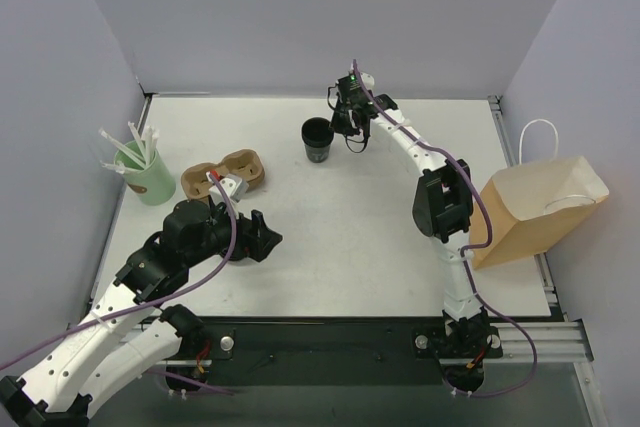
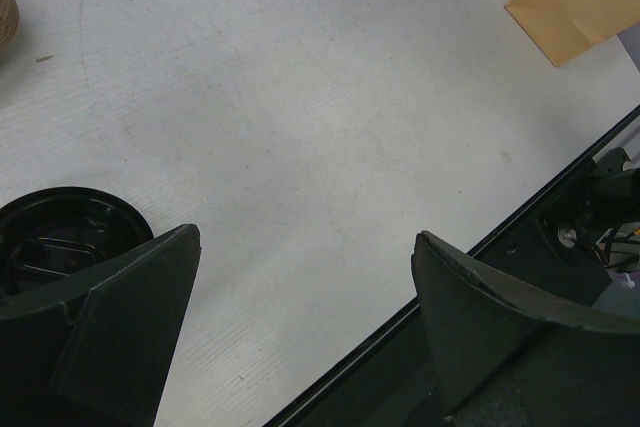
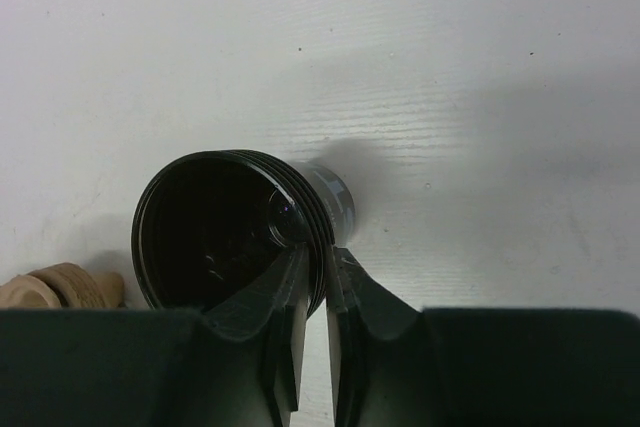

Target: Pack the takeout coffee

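Tabletop (image 1: 330,247) is overlapped at its right edge by a brown paper bag (image 1: 540,212), set well apart from the takeout coffee (image 1: 318,141), which is stood upright at the far middle, long axis vertical, mouth uncovered. Its right-hand rim is straddled from above by the right gripper (image 3: 320,257), pinched narrow with one finger inside and one outside, so a straight upward lift is judged needed. The left gripper (image 2: 307,235) is held wide and empty at the near left, much farther off, with a round black lid (image 2: 70,232) just beside one finger.

One bag (image 1: 540,212), one carrier (image 1: 240,169), one straw cup (image 1: 150,183), one black stack (image 1: 318,141), one black-lidded cup (image 2: 60,239).
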Motion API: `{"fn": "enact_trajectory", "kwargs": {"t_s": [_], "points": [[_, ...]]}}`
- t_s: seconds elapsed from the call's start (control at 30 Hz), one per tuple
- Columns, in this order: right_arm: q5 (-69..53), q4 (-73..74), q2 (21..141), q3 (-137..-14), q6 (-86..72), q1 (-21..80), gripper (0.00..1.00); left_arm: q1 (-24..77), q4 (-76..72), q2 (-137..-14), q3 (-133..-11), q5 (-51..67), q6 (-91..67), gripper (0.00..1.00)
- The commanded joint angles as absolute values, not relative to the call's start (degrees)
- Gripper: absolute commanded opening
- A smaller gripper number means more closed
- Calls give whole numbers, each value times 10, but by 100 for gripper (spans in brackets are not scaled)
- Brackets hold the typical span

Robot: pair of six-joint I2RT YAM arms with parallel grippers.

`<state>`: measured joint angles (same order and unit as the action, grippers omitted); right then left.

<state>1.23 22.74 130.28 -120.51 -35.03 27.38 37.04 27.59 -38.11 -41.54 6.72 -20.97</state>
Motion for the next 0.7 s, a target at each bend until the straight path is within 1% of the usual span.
{"fn": "enact_trajectory", "kwargs": {"t_s": [0.0, 0.1, 0.17, 0.67], "points": [[36, 237, 1301, -1230, -342, 279, 7, 371, 249, -379, -428, 76, -210, 97], [34, 237, 1299, -1233, -337, 279, 2, 371, 250, -379, -428, 76, -209, 97], [30, 237, 1296, -1234, -333, 280, 0, 371, 249, -378, -428, 76, -209, 97], [6, 215, 1250, -1194, -355, 275, 0, 371, 249, -374, -425, 77, -210, 97]]}}
